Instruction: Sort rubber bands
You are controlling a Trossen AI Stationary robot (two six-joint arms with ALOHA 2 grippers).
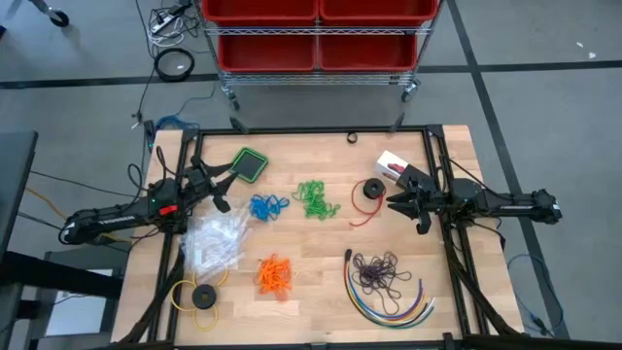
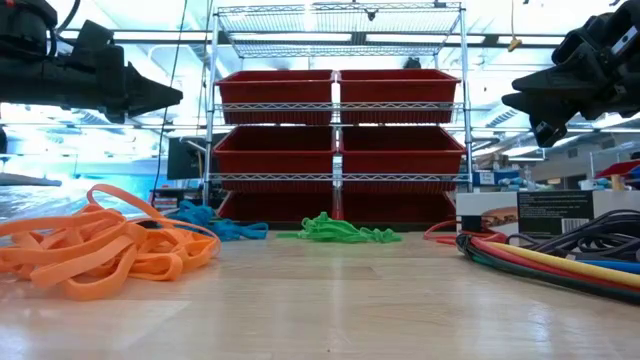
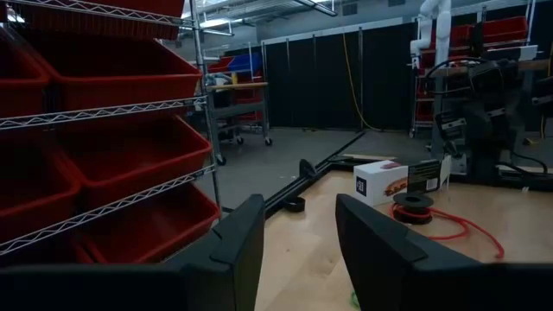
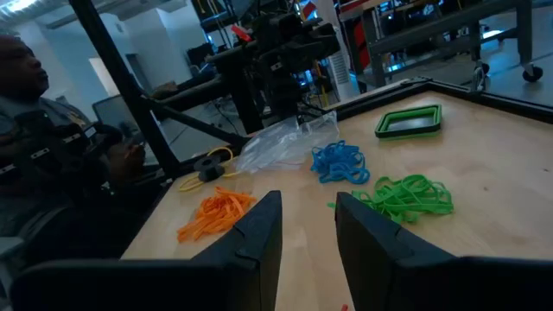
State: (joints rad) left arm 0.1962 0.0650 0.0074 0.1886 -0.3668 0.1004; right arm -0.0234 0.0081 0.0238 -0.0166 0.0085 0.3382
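Landmark: clear plastic bag (image 1: pixel 214 243), on the table's (image 1: pixel 321 301) left part.

Rubber bands, four bunches: blue (image 1: pixel 268 206) just right of bag's upper end; green (image 1: pixel 313 198) further right; orange (image 1: pixel 275 275) right of bag's lower end; dark purple (image 1: pixel 377 272) well right of bag.

Handling (judgement): light, soft, stretchy, tangled, so a pinch prob. lifts several at once. Best taken at a loop standing proud at a bunch's edge.

Orientation: no clear pointing. Orange bunch slightly longer up-down in high view, green slightly longer left-right; blue and purple roughly round.

Left gripper (image 1: pixel 222 191) hangs above bag's upper end, fingers part-open w/ clear gap, nothing held. Right gripper (image 1: pixel 400 200) far right of bag, beyond green, also part-open, empty.
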